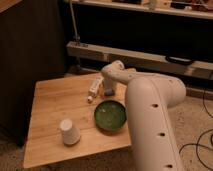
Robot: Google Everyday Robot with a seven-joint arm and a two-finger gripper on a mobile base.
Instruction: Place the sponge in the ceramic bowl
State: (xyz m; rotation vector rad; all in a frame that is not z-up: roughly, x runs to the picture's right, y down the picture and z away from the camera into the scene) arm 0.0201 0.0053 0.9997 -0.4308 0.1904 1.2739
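The ceramic bowl [110, 115], green inside with a dark rim, sits on the wooden table [50, 107] near its right edge. The sponge [108, 92], a small pale blue-grey block, lies just behind the bowl near the table's far edge. My gripper [109, 85] reaches down from the white arm directly over the sponge and seems to touch its top. The arm does not hide the gripper's end.
A white tube [95, 86] lies just left of the sponge. A white upturned cup [70, 132] stands at the table's front left. My large white arm segment [152, 125] fills the right foreground. A dark cabinet [30, 50] stands to the left and a metal rail [135, 55] runs behind.
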